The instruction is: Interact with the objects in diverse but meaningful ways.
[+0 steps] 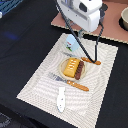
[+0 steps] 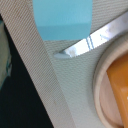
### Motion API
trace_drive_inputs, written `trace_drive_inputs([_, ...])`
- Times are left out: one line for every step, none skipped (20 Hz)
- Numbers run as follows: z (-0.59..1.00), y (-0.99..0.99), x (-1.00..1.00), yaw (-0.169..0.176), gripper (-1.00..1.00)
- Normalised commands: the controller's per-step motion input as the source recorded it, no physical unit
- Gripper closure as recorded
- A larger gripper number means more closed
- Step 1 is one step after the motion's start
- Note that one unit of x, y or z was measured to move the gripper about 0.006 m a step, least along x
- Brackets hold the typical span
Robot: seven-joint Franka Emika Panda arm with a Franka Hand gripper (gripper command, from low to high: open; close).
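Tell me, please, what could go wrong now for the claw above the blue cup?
1. The light blue cup stands close to the knife, so a descent may strike the blade.
2. The plate holding the yellow block and brown stick lies nearby; a sideways sweep could push it.

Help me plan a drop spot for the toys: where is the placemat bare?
Bare: the placemat's edge on the exterior view's left, beside the fork, and the stretch to the right of the bone piece. Crowded: around the blue cup, under the gripper.
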Motion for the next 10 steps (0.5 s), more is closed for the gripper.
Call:
trace_drive_inputs([-0.45,0.00,-0.01,0.068,-1.00])
trace_drive_inputs([-0.44,0.01,-0.02,0.069,-1.00])
trace_drive_inputs([-0.42,0.02,-0.01,0.069,-1.00])
trace_drive_inputs([-0.43,0.01,-0.03,0.070,-1.00])
trace_drive_inputs([-0.42,0.00,-0.04,0.070,-1.00])
trace_drive_inputs([-0.42,0.00,-0.04,0.070,-1.00])
trace_drive_inputs([-0.42,0.01,-0.04,0.069,-1.00])
trace_drive_inputs([-0.42,0.00,-0.08,0.070,-1.00])
trace_drive_inputs([-0.40,0.00,-0.05,0.069,1.00])
trace_drive_inputs([-0.40,0.00,-0.08,0.069,1.00])
